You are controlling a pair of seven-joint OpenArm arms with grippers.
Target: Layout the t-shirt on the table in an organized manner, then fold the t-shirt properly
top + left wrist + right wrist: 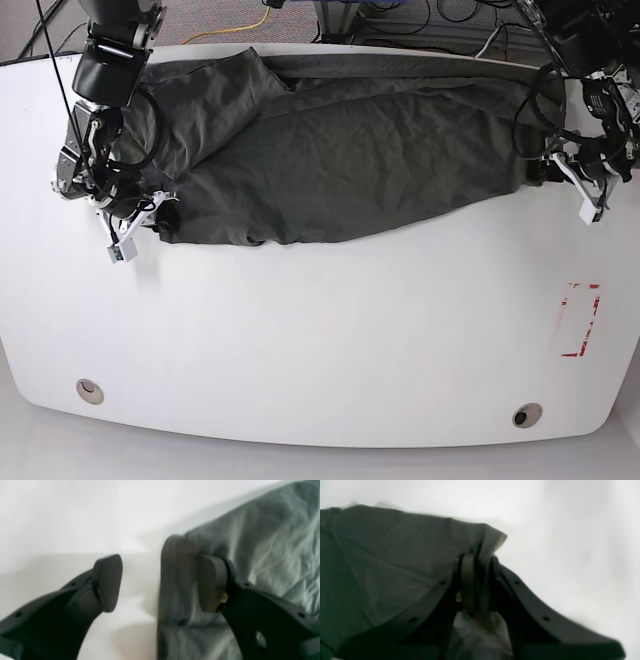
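Observation:
The dark grey-green t-shirt [340,160] lies spread lengthwise along the far half of the white table [320,340], wrinkled. At its end on the base view's left, my right gripper [160,213] pinches a corner; the right wrist view shows the jaws of the right gripper [478,580] shut on a fold of the t-shirt [382,567]. At the other end my left gripper [552,170] is open. In the left wrist view the left gripper [160,580] has its jaws wide apart, with the edge of the t-shirt [275,542] lying between them near the right-hand finger.
A red tape rectangle [581,320] marks the table near its right edge. Two round grommet holes [89,390] [526,414] sit near the front edge. Cables run over the floor behind the table's far edge.

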